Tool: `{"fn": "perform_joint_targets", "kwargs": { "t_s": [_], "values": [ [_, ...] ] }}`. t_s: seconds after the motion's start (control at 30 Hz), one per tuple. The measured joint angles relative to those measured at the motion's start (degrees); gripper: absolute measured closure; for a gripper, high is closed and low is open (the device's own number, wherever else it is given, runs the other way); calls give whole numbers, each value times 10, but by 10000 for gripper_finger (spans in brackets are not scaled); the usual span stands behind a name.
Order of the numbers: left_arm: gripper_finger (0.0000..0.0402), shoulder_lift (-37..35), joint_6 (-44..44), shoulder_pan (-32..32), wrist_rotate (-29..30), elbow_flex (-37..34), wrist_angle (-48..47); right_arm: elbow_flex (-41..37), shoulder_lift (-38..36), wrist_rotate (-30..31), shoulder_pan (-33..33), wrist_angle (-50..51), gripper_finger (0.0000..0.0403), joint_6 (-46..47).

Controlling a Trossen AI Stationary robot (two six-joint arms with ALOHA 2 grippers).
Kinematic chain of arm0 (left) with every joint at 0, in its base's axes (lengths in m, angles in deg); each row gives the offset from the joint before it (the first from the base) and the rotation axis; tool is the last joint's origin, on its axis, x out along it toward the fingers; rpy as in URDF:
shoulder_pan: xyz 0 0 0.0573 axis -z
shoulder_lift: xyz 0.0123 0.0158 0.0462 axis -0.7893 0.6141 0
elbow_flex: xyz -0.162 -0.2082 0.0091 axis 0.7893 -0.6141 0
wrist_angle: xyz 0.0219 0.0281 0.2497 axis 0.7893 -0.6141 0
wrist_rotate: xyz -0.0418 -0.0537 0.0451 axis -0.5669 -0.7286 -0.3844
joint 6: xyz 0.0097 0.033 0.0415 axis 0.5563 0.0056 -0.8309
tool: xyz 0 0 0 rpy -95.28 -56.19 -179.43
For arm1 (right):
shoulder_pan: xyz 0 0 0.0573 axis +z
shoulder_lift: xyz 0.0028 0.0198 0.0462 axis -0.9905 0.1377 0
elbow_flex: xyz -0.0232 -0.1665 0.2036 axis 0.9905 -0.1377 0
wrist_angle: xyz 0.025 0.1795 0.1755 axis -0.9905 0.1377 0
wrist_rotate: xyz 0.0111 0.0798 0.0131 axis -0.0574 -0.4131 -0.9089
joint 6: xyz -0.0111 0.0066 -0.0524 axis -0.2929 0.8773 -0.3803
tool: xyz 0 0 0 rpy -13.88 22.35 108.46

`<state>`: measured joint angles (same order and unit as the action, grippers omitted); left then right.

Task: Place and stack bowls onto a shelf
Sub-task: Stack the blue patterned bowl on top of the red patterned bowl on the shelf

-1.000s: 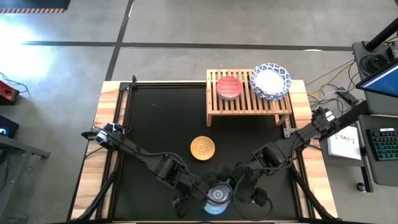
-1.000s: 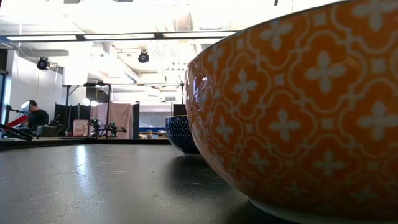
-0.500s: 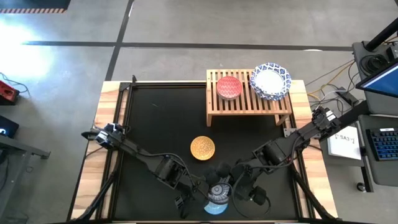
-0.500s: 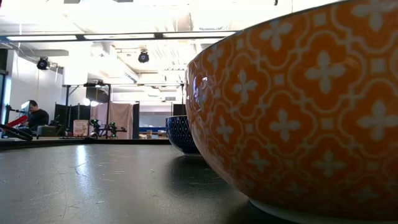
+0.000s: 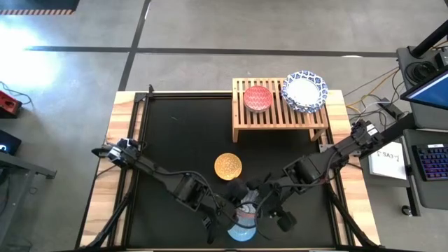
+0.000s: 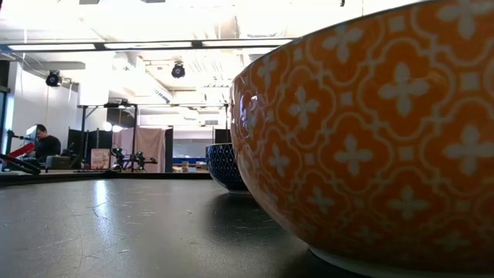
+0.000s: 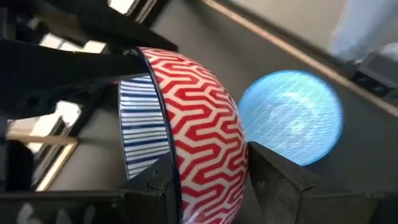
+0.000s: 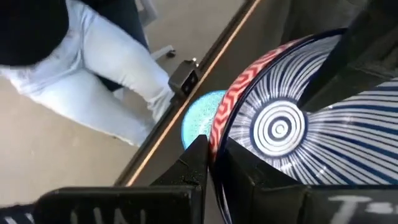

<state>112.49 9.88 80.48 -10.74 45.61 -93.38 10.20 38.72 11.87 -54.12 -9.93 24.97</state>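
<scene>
Red zigzag outside and blue-and-white stripes inside mark the patterned bowl (image 7: 186, 137) held up off the mat near the table's front edge, tipped on edge so its opening faces sideways. Both grippers pinch it at once: the left gripper (image 7: 208, 180) has its jaws pressed onto the rim, one finger inside the striped hollow and one on the red wall, and the right gripper (image 8: 214, 165) clamps the rim the same way from the opposite side, its jaws nearly together with only the thin rim between them. Just beyond both sets of jaws, lower down, one light blue bowl (image 7: 291, 118) sits upright on the black mat (image 5: 175, 133). Farther from the jaws, one yellow bowl (image 5: 227, 166) stands alone near the mat's middle. Well away at the back, the wooden shelf (image 5: 280, 115) carries one speckled red bowl (image 5: 257, 98) and, beside it, a stack of white bowls with blue rims (image 5: 304, 91); how many are stacked cannot be told.
</scene>
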Motion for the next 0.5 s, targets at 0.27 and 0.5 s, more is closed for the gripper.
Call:
{"fn": "perform_joint_targets", "kwargs": {
  "t_s": [0.27, 0.5],
  "values": [
    [263, 0, 6, 0, 19, 0, -2, 0, 0, 20, -2, -1, 378, 25],
    [263, -1, 6, 0, 21, 0, -3, 0, 0, 22, -2, 0, 390, 0]
  ]
}}
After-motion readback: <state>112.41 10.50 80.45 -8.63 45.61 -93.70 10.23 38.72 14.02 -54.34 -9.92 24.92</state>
